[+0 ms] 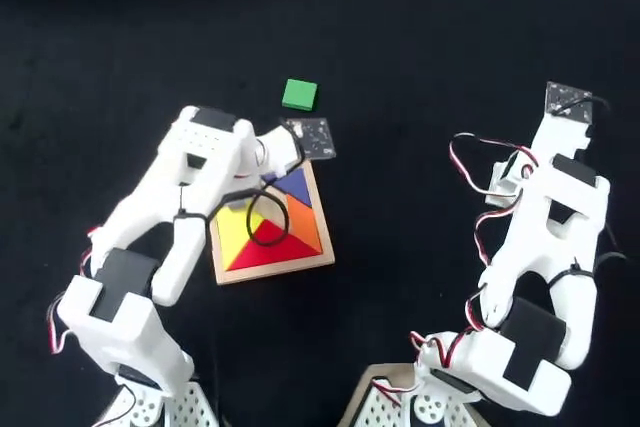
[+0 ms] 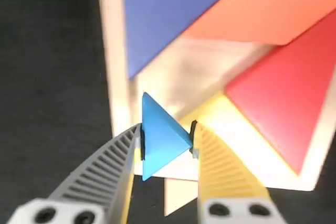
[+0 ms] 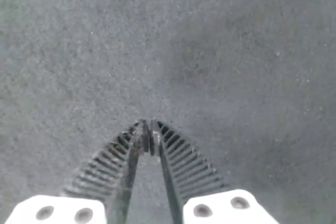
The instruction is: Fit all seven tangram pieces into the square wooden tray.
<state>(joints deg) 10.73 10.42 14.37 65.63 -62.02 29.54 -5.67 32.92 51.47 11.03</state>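
Observation:
The square wooden tray (image 1: 280, 269) lies left of the table's middle, holding a yellow (image 1: 236, 230), a red (image 1: 277, 252), an orange (image 1: 303, 217) and a dark blue piece (image 1: 294, 185). The left arm (image 1: 190, 197) bends over the tray's far left corner. My left gripper (image 2: 166, 139) is shut on a light blue triangle (image 2: 160, 142), held flat just above the tray's bare wood (image 2: 178, 69) between the dark blue triangle (image 2: 163, 19) and the yellow piece (image 2: 210, 111). A green square (image 1: 299, 94) lies on the cloth beyond the tray. My right gripper (image 3: 149, 130) is shut on nothing, over bare cloth.
The right arm (image 1: 550, 217) stands folded at the right side, well away from the tray. Black cloth (image 1: 420, 67) covers the whole table. A speckled marker plate (image 1: 312, 137) on the left arm hangs between the green square and the tray.

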